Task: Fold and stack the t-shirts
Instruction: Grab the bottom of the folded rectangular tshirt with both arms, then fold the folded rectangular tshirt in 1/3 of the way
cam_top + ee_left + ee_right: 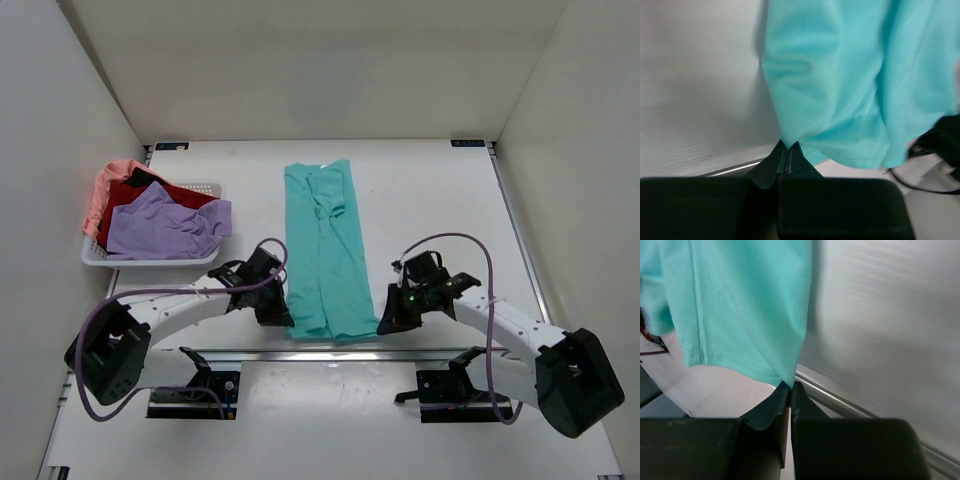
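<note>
Top external: one teal cloth t-shirt (322,250), folded lengthwise, is lying at centre; left fingers (272,306) and right fingers (392,318) are clenching its 6 o'clock corners. At 10 o'clock, three crumpled lavender, red and salmon shirts (160,228) are sitting.

centre t-shirt (322,250): plain teal
near basket t-shirt (165,228): lavender purple
middle basket t-shirt (140,195): dark red
far basket t-shirt (108,182): salmon pink
basket (150,260): white mesh
worktop (430,200): white
</note>
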Robot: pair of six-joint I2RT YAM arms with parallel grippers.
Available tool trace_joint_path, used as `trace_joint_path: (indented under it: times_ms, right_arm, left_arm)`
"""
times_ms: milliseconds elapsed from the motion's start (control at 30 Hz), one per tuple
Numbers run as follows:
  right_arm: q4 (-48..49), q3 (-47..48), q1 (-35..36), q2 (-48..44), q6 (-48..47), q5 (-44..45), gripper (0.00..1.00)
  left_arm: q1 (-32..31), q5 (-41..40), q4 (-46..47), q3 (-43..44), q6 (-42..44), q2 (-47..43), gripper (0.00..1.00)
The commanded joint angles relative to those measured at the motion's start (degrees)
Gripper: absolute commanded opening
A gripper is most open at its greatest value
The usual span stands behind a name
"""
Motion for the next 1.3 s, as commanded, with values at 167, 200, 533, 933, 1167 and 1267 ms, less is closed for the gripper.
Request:
trace_joint_path:
  times_ms: [167,200,533,933,1167,1267]
  right_arm:
    - [-4.5,17.0,-7.9,12.2,-14.0,-2.0,0.00]
    - [-5.4,20.4,-9.3,15.4,-15.1,-2.3,0.00]
    - [-12.5,49.3,-12.5,38.9,-22.0,-1.2,0.00]
    - [-14.1,72.7,-16.1,55.5,-21.1,-4.4,0.22]
    - [-11.3,74.2,-16.9,54.0,-19.3,-1.6,0.42]
    - [-9.3,66.6,-16.3,49.8,-18.7,0.2,0.42]
  left_arm:
    - [11.3,-5.0,-6.1,20.4,6.6,7.3,0.00]
    - [12.6,-4.4,-6.5,23.2,7.4,9.6,0.00]
    - [21.6,-1.6,-9.0,41.5,12.5,26.0,0.00]
    - [26.3,-1.4,-10.0,59.8,12.1,42.2,0.44]
    - [28.0,-1.0,-9.2,62.4,12.1,42.4,0.58]
    - [27.6,-2.4,-9.8,58.3,12.2,39.5,0.58]
